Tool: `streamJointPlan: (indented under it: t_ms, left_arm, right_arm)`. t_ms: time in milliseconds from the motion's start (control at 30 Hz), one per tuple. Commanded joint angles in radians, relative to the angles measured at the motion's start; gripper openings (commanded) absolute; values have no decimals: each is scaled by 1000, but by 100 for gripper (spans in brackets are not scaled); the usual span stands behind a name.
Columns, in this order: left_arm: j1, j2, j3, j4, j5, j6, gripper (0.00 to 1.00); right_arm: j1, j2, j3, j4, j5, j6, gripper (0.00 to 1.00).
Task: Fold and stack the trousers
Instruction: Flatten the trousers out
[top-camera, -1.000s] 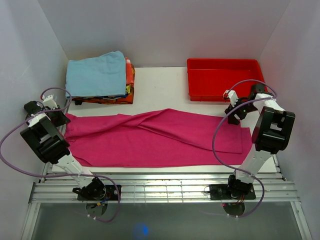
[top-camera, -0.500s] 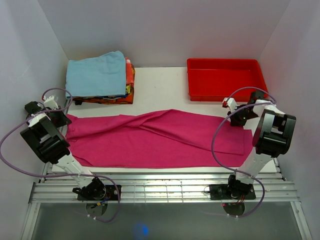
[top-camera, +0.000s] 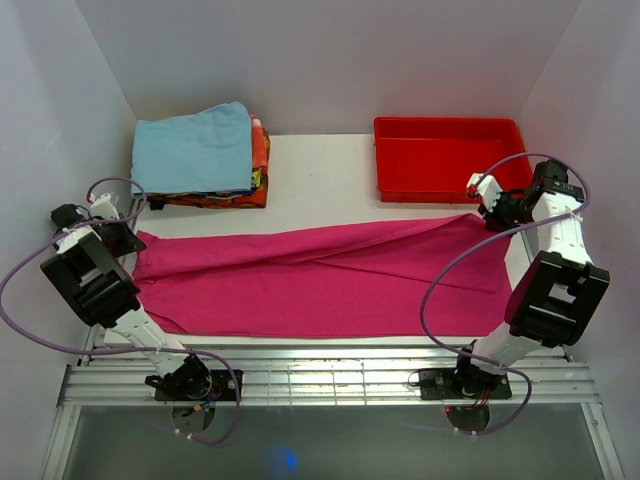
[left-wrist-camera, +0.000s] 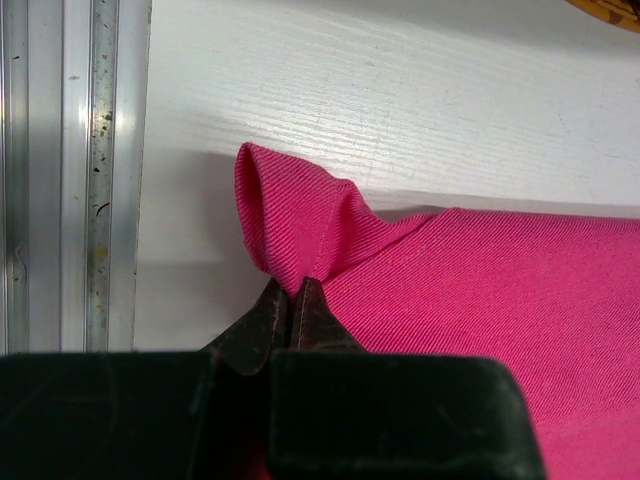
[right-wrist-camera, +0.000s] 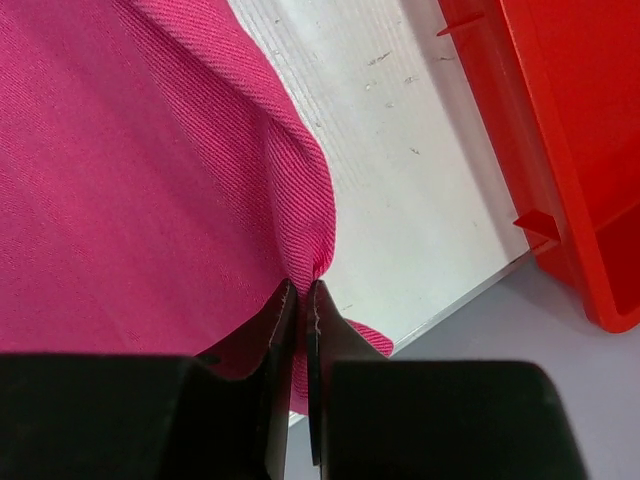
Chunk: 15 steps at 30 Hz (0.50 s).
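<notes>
Holds the trousers (top-camera: 320, 280) spread lengthwise across the near part of the table (top-camera: 320, 180), pinched tight in the left gripper (left-wrist-camera: 295, 298) at a puckered left-end fold and in the right gripper (right-wrist-camera: 303, 295) at the right edge near the red tray (top-camera: 440, 190).

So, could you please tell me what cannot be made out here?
- Top view: the stack under the light blue cloth, covered; only coloured edges show.
- Left wrist view: trousers beneath the left gripper, blocked by its body.
- Right wrist view: red tray, cut off by the frame edge.
</notes>
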Motion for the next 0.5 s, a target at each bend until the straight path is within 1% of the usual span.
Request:
streamJointPlan:
  t_ms: [0, 33, 133, 200, 300, 367, 400, 433, 467]
  left_arm:
    - [9, -19, 31, 18, -2, 27, 0]
    - [9, -17, 34, 19, 0, 25, 0]
    - [9, 1, 49, 18, 12, 3, 0]
    - [9, 23, 72, 2, 24, -25, 0]
    - [9, 44, 129, -37, 64, -48, 0]
    - [8, 46, 155, -53, 93, -59, 0]
    - [9, 43, 160, -61, 102, -60, 0]
    - [8, 40, 163, -64, 105, -59, 0]
    - [9, 38, 163, -65, 110, -59, 0]
  right_arm:
    - [-19, -14, 50, 25, 11, -11, 8]
    - [-17, -13, 49, 46, 6, 2, 8]
    - [6, 9, 50, 211, 37, 63, 8]
    - [20, 32, 105, 348, 43, 107, 8]
    - [23, 69, 258, 413, 3, 207, 8]
    - [17, 51, 300, 407, -46, 232, 8]
    - [11, 26, 274, 407, -70, 229, 8]
    - [3, -52, 222, 416, -124, 207, 8]
    - [-8, -101, 154, 433, -139, 125, 8]
